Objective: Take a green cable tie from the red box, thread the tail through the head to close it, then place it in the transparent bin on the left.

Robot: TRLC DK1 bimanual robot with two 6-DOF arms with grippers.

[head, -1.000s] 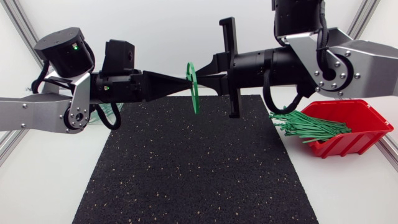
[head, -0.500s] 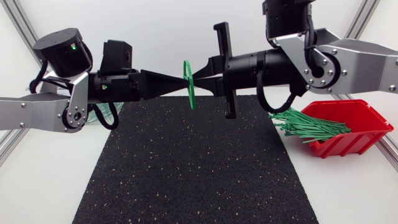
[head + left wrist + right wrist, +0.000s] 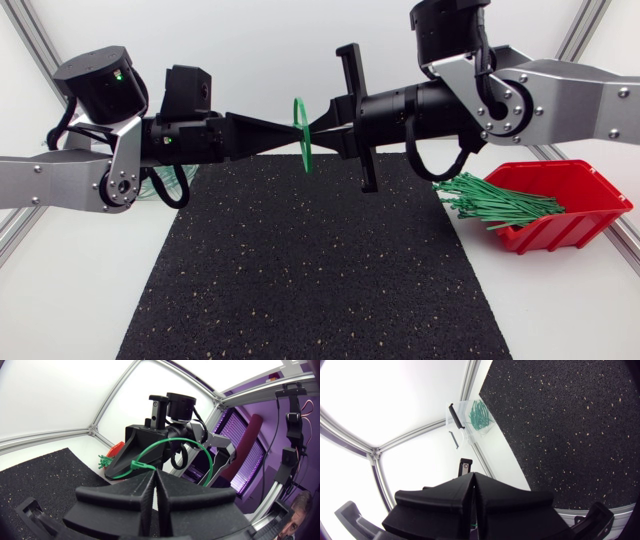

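Note:
A green cable tie [image 3: 301,137], closed into a loop, hangs in the air above the far edge of the black mat [image 3: 310,270]. My left gripper [image 3: 297,134] is shut on it from the left, and my right gripper [image 3: 311,128] meets it tip to tip from the right, also shut on it. In the left wrist view the tie's head [image 3: 137,465] sits just ahead of my left gripper [image 3: 152,473], and the loop arcs in front of the right gripper. The red box [image 3: 575,215] of green ties [image 3: 495,203] stands at the right. The transparent bin [image 3: 470,417] sits at the far left.
The bin [image 3: 172,186] is mostly hidden behind my left arm in the head view and holds several green ties. Some ties spill over the red box's left rim toward the mat. White table surface borders the mat on both sides.
My right gripper has dipped a little, the tie loop staying nearly in place. The loop looks a bit smaller. The left arm has hardly moved.

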